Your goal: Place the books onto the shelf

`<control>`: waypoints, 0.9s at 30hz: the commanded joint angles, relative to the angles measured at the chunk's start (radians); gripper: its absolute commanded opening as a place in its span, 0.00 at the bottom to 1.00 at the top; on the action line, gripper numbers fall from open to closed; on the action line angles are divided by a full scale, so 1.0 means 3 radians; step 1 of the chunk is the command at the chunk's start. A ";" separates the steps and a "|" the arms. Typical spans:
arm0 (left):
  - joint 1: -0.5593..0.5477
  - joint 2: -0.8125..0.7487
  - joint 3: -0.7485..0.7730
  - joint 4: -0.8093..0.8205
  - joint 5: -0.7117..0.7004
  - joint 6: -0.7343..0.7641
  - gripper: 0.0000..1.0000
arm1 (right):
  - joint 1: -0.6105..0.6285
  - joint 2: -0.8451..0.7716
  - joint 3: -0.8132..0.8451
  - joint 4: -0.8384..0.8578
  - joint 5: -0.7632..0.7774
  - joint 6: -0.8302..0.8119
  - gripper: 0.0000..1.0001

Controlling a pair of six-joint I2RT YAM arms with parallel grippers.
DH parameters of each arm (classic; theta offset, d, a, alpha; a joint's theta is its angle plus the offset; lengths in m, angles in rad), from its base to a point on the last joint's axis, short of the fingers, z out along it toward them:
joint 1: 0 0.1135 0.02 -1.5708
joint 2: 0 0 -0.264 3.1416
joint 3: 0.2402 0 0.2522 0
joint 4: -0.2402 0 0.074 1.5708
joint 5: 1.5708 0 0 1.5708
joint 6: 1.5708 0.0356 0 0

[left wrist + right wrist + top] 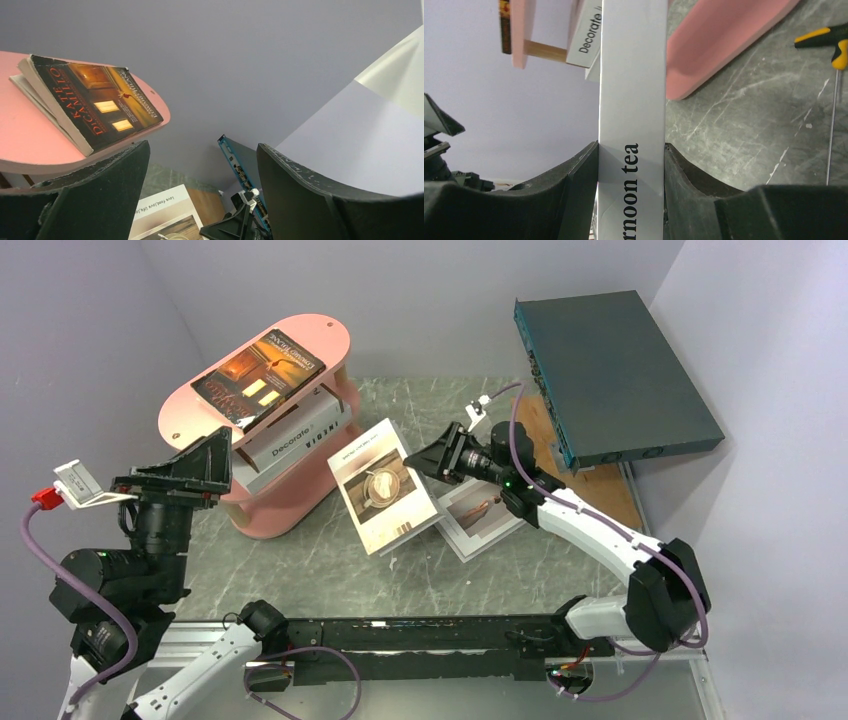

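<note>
Holding: white book (631,75), spine clamped in right gripper (631,147). Left gripper (202,145) wide, empty. Advice: slide level into shelf (190,405).

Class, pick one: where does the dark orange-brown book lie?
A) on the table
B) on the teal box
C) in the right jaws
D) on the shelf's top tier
D: the dark orange-brown book lies flat on the top tier of the pink shelf, while the right jaws clamp a white book.
</note>
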 commanded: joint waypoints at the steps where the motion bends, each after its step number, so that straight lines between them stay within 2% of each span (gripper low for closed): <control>1: 0.0004 0.0001 0.0001 -0.0069 -0.0125 0.0067 0.85 | 0.0056 0.0183 0.0156 0.0115 0.0074 0.0258 0.00; 9: 0.0005 0.0122 0.0165 -0.0193 -0.0043 0.0129 0.86 | 0.0219 0.0711 0.0128 0.0614 0.0452 0.0971 0.00; 19: 0.0003 0.0027 0.0209 -0.0273 -0.0115 0.0173 0.86 | 0.0326 0.1261 0.0520 0.0718 0.0753 0.1121 0.00; 27: 0.0004 -0.0024 0.0250 -0.0381 -0.0142 0.0153 0.86 | 0.0422 0.1818 0.0948 0.0792 0.1206 0.1188 0.00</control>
